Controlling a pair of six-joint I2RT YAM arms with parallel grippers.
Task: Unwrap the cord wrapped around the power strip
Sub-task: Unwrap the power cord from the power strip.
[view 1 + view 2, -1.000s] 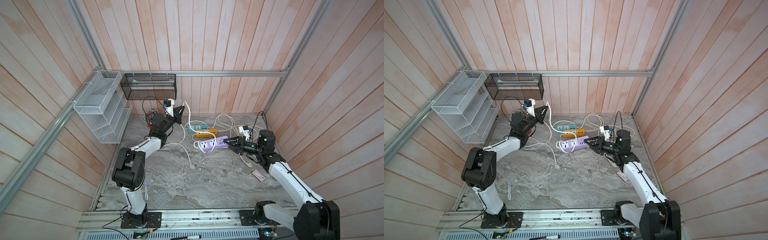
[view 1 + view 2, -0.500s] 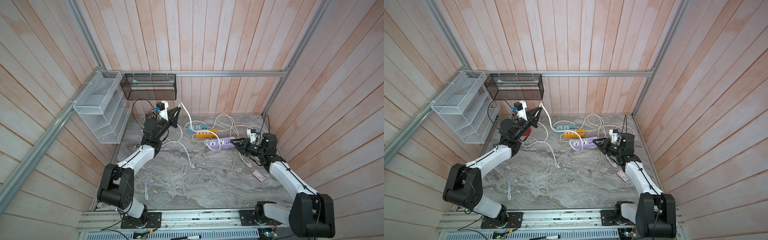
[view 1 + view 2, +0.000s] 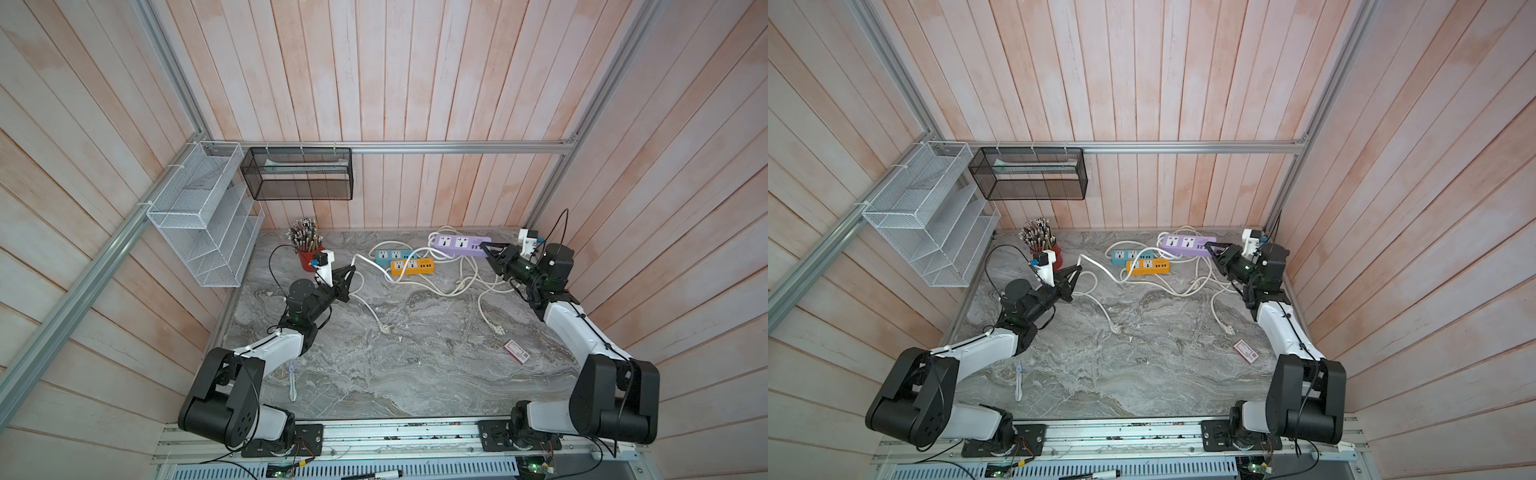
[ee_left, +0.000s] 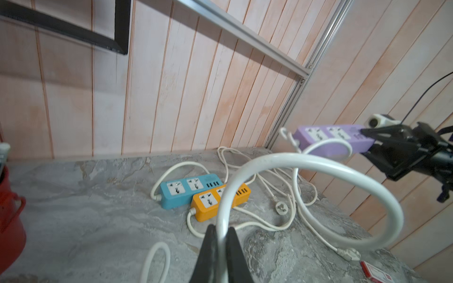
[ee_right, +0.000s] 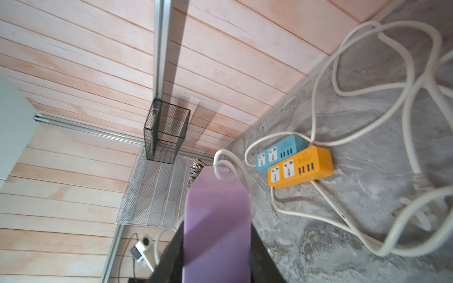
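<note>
In both top views the purple strip (image 3: 459, 242) sits at the back right, one end clamped in the right gripper (image 3: 487, 250). The left gripper (image 3: 352, 269), well apart, pinches the white cord (image 3: 365, 261).

Left wrist: jaws closed on the cord (image 4: 306, 162), which loops toward the strip (image 4: 331, 141) — lifted off the tabletop (image 4: 98, 220).

Right wrist: the strip (image 5: 215, 196) juts out between the fingers (image 5: 259, 247), plain face showing — the cord (image 5: 221, 159) curls from its far end.
</note>
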